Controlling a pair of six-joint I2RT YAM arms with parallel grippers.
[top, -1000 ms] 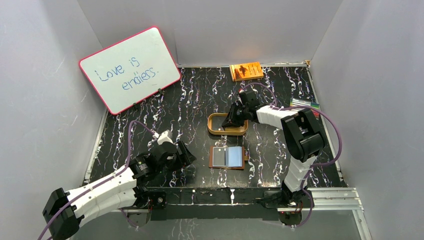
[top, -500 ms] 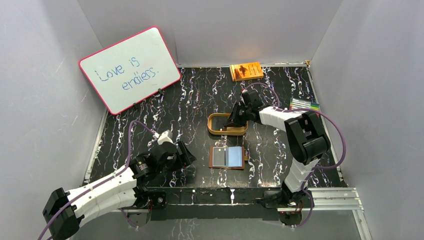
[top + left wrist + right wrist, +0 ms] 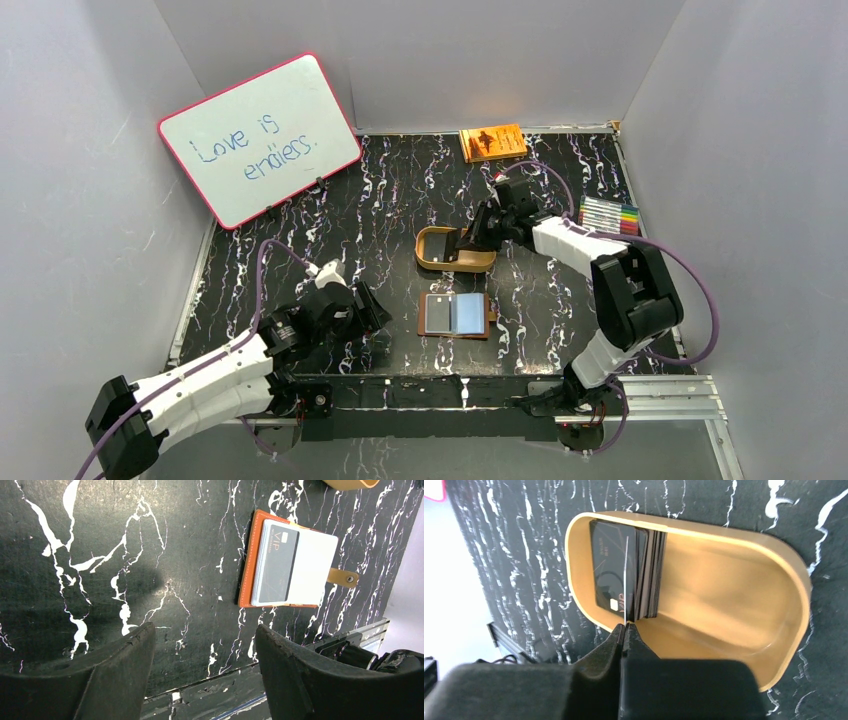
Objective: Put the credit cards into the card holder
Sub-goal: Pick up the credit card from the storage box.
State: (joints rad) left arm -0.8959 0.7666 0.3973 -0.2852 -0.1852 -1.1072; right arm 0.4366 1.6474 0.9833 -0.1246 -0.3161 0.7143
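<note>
The card holder (image 3: pixel 428 314) lies open on the black marbled table; a dark credit card (image 3: pixel 276 562) and a pale one (image 3: pixel 315 565) rest on it, framed by its brown edge (image 3: pixel 248 555). My left gripper (image 3: pixel 372 312) hovers open to its left, its jaws (image 3: pixel 205 627) wide apart over bare table. My right gripper (image 3: pixel 466 241) reaches into the tan tray (image 3: pixel 432 262). In the right wrist view it (image 3: pixel 625 626) is shut on a thin credit card (image 3: pixel 626 580) seen edge-on, beside a stack of dark credit cards (image 3: pixel 651 575) standing in the tray (image 3: pixel 794 580).
A whiteboard (image 3: pixel 258 138) leans at the back left. An orange book (image 3: pixel 492 142) lies at the back wall and a pack of markers (image 3: pixel 610 214) by the right wall. Grey walls enclose the table on three sides.
The right gripper's jaws have closed onto the edge of a card in the tray, and the right arm's elbow has swung to the right. The left arm has stayed still.
</note>
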